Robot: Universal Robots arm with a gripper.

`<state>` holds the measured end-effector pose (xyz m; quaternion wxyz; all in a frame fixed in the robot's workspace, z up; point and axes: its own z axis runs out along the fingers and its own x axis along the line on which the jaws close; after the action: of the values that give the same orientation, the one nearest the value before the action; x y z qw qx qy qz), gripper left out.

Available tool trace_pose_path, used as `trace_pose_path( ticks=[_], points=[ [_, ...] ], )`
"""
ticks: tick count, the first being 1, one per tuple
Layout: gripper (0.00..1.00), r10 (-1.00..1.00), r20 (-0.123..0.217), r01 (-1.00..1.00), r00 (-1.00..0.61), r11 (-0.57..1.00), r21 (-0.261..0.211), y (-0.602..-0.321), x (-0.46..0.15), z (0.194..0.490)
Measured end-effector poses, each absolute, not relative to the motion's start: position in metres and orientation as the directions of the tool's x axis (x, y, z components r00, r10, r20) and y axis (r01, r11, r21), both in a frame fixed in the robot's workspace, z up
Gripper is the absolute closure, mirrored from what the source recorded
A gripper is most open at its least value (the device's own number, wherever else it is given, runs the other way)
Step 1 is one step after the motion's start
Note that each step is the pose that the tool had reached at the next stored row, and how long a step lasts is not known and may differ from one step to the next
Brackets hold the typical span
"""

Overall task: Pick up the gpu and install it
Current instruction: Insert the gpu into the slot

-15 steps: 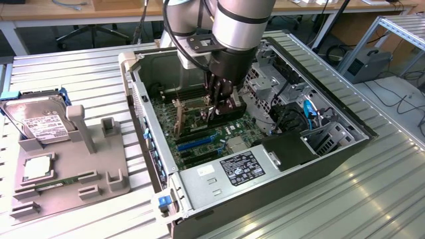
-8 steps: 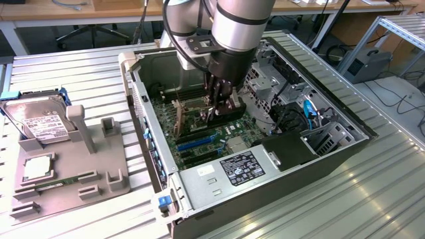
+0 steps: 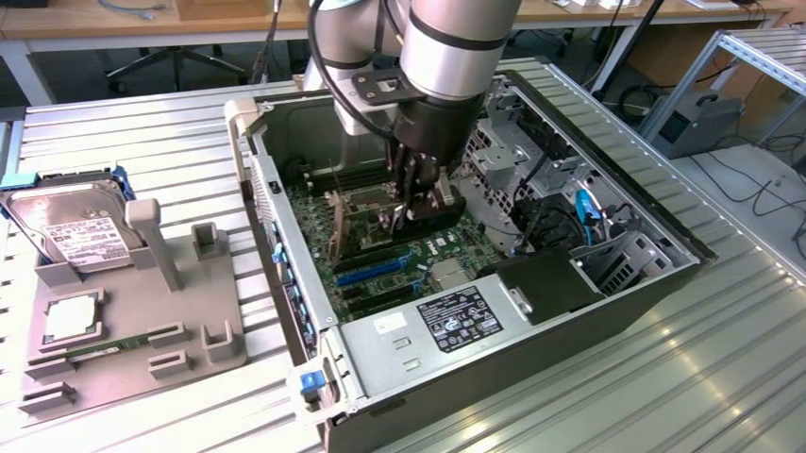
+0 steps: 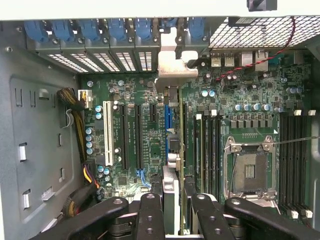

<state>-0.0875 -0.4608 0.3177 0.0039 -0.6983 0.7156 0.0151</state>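
Note:
My gripper (image 3: 416,209) reaches down inside the open computer case (image 3: 655,274), low over the motherboard (image 4: 150,145). Its black fingers (image 4: 150,215) are shut on the gpu (image 4: 171,190), which the wrist view shows edge-on, standing upright between them. The card runs from the fingers toward the rear slot openings, and its silvery bracket (image 4: 175,65) lies against the back wall of the case. It stands over the long expansion slots, beside the blue slot (image 4: 166,117). Whether its edge is seated in a slot I cannot tell.
A grey fixture (image 3: 126,311) on the exterior view's left holds a hard drive (image 3: 75,231), a processor chip (image 3: 70,316) and a green memory stick (image 3: 113,344). Inside the case are the CPU socket (image 4: 248,170), the power supply (image 3: 460,321), drive cages and cables (image 3: 586,212).

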Motion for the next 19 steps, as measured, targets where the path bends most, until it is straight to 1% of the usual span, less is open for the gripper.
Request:
trace_pose_path(
  ticks=[19],
  points=[
    [0.73, -0.999, -0.027, -1.0, -0.025, 0.024, 0.016, -0.4608, -0.0883, 0.3112]
  ],
)
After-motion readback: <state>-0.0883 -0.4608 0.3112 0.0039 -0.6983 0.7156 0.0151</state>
